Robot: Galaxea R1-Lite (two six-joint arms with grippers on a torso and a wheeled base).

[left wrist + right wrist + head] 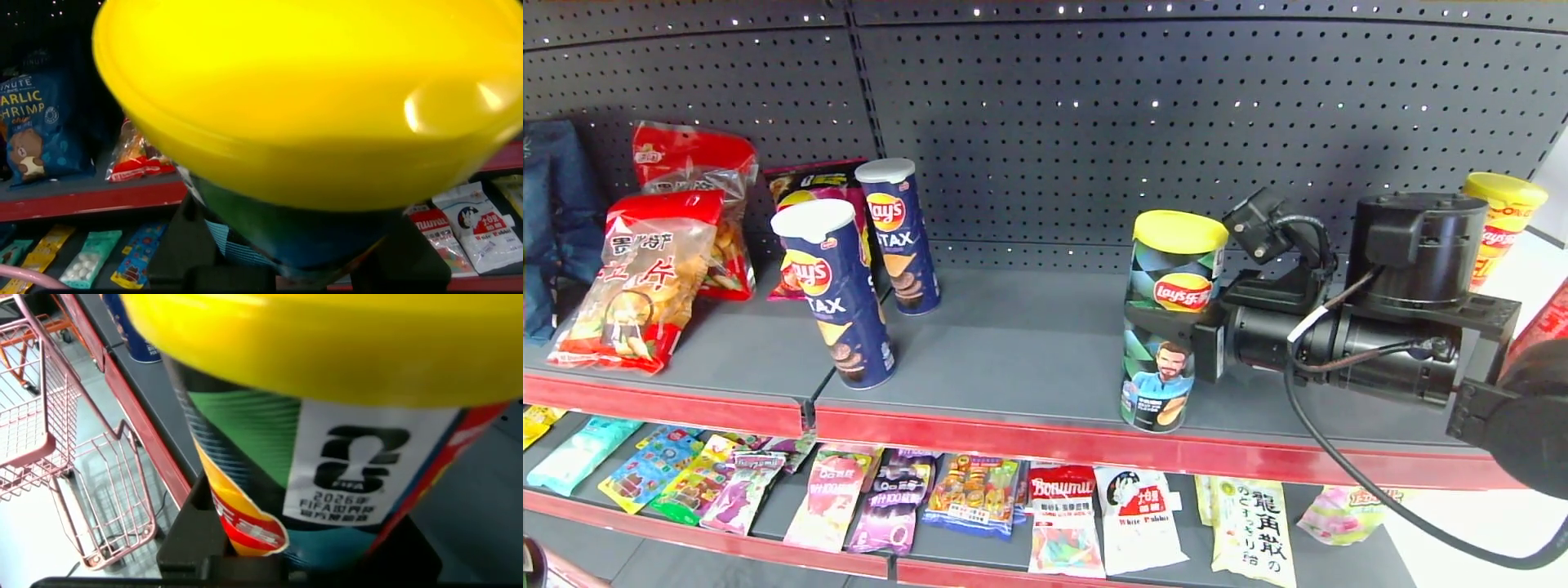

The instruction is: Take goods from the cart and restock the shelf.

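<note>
Green can (1176,286) stands upright, long axis vertical, on the top shelf (1029,351), close to its red front lip. Right claw (1188,343) comes in level from the right and is clamped on the can's mid-body, with the lid above the fingers. In the right wrist view the same can sits between the fingers. Base looks down on the shelf, but contact is hard to confirm from this angle.

The next move likely turns on this: the can lies left of the wrist, so letting go and backing out means going right and nearer.

Orange can (1503,212) stands far right behind the arm, near the wrist, and could get bumped. Blue tubes (837,298) are well apart to the left, snack bags (645,278) farther left. Bare shelf lies behind the can.

Cart (73,457) stands on the floor below the shelf edge.

Left claw (294,261) has a second can (310,106) between its fingers, apparently gripped and lid toward the camera, facing a shelf stretch with a blue bag (41,122).
</note>
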